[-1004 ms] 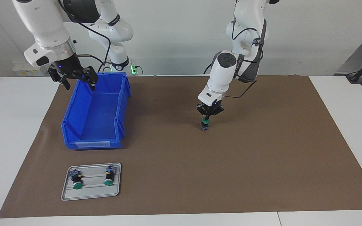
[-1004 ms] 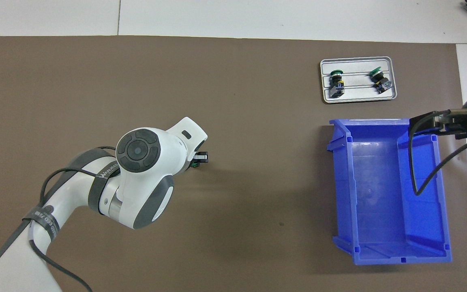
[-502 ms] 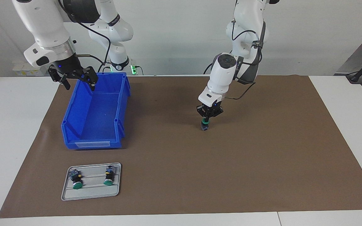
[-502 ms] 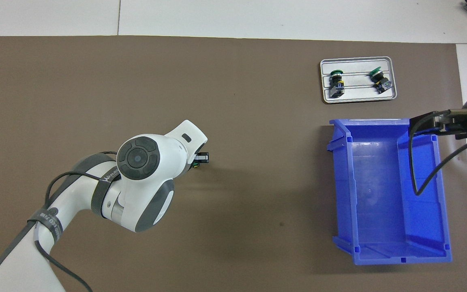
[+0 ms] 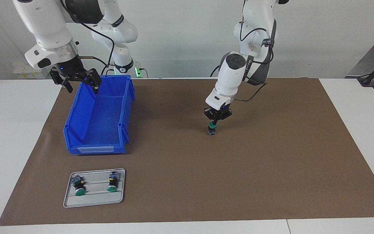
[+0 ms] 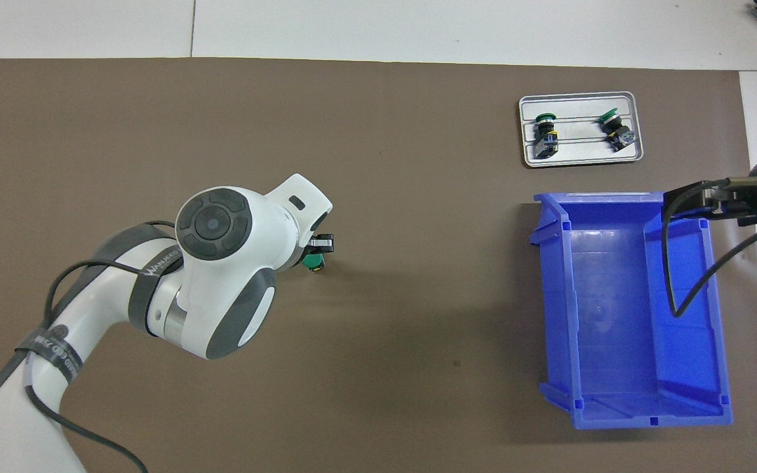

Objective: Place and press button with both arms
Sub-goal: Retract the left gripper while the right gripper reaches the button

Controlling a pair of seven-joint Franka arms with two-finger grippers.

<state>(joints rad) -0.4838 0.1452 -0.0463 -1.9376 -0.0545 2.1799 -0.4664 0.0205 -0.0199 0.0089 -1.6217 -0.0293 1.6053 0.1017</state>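
We see the button (image 5: pixel 211 128) standing upright mid-mat (image 5: pixel 271 169), long axis vertical, green cap up. Our left gripper (image 5: pixel 215 121), fingertips pressed together, is lifting off the cap. Our right gripper (image 5: pixel 80 85) waits spread over the blue bin (image 5: pixel 76 143).

Open brown mat (image 5: pixel 271 162) all round (bin (image 5: pixel 97 113), tray (image 5: pixel 94 188) aside).
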